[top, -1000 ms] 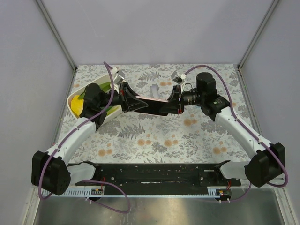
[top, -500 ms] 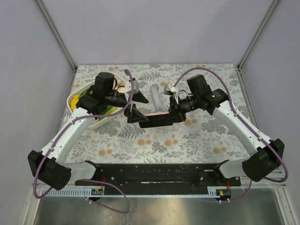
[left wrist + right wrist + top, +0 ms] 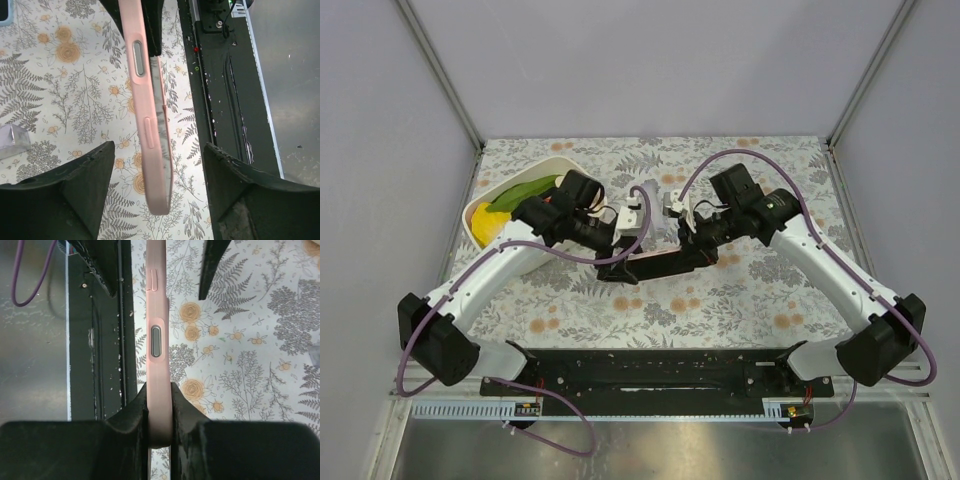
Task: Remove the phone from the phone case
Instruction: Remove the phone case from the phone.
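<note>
The pink phone case [image 3: 157, 340] with the phone inside is held edge-up above the table, level between the two arms [image 3: 655, 262]. My right gripper [image 3: 159, 415] is shut on one end of the case, both fingers pressed flat against its sides. In the left wrist view the case [image 3: 147, 125] shows its side buttons, and the phone [image 3: 162, 112] appears as a glossy strip along its right face. My left gripper [image 3: 160, 150] is open and straddles the free end, a clear gap on each side. From above, the left gripper [image 3: 617, 264] faces the right gripper [image 3: 692, 250].
A white bowl [image 3: 478, 212] with yellow and green items sits at the back left, behind the left arm. A small silvery object [image 3: 650, 205] lies on the floral cloth behind the phone. The black rail [image 3: 650, 370] runs along the near edge.
My left gripper let go of the case's end, opened wide and drew back, then returned around that end with narrower jaws. The right gripper carried the phone slightly nearer.
</note>
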{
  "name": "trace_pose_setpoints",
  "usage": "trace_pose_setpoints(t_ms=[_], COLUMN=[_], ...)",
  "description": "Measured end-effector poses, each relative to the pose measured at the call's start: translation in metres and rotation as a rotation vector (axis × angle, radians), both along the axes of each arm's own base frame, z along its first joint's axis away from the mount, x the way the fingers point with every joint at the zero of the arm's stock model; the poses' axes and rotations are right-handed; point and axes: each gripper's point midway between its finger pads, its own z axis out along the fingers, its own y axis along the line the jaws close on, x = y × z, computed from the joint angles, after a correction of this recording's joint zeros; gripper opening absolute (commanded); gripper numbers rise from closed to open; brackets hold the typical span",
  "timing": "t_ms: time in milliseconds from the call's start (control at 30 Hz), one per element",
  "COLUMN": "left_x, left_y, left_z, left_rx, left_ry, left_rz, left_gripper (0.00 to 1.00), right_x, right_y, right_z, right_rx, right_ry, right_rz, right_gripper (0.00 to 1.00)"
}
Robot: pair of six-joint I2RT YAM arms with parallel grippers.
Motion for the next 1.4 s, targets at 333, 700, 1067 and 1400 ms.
trace_pose_setpoints(t_ms=[333,700,1067,1400], left_x=[0.005,0.009,0.008,0.010], left_y=[-0.006,-0.012,-0.012,-0.005], left_z=[-0.013,-0.021,-0.029,-0.023], left_rx=[0.023,0.031,0.036,-0.039], left_ry=[0.062,0.096,0.118,0.118], left_rz=[0.032,0.036,0.057,0.159], left_gripper=[0.51,0.00,0.00,0.00], right_x=[0.009,0.012,0.014,0.024], right_y=[-0.001,-0.001,0.002,0.006], right_z=[0.012,0.009,0.011,0.042], right_rx=[0.035,0.037,0.067,0.180], right_ry=[-0.089,-0.088,-0.071,-0.086], right_rz=[-0.062,-0.088,-0.130,-0.203], right_gripper=[0.00,0.00,0.63,0.65])
